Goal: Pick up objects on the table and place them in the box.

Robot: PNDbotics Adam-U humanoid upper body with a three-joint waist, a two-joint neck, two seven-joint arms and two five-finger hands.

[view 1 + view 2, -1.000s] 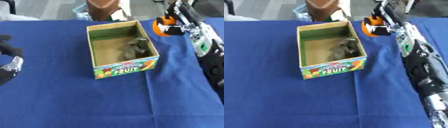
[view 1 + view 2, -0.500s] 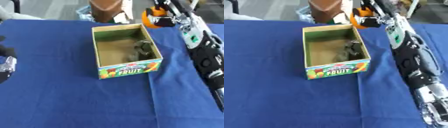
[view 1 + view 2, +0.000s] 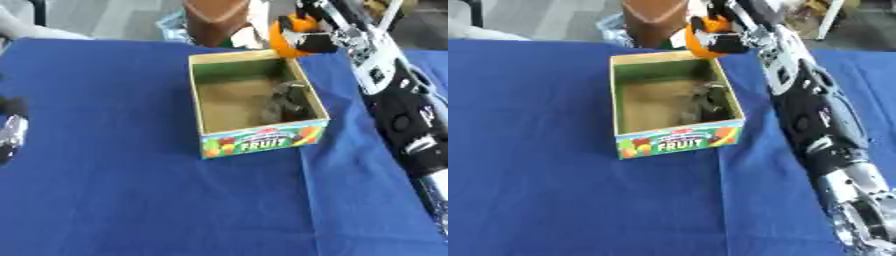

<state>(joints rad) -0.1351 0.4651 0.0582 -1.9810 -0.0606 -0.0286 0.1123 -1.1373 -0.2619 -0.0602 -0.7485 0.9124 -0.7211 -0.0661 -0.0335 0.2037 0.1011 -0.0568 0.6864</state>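
A blue cloth covers the table (image 3: 114, 190), and on it stands an open cardboard box (image 3: 259, 142) with the word FRUIT printed on its near wall. A dark, lumpy object (image 3: 286, 101) lies inside, against the box's right wall. Just above the far right corner of the box, the robot's right hand (image 3: 315, 39) has its fingers curled round a round orange object (image 3: 285, 38), which hangs over the box's far rim rather than resting on the cloth. A second ago that orange thing was held out to the right of the box, beside its far corner; half a second ago it was nearer the corner, and now it sits at the rim itself, so the arm (image 3: 811, 110) has carried it inward toward the opening. The left hand (image 3: 10, 131) shows at the left edge of the left eye view; whether its fingers are open or curled cannot be told. The dark object in the box has not changed its place.
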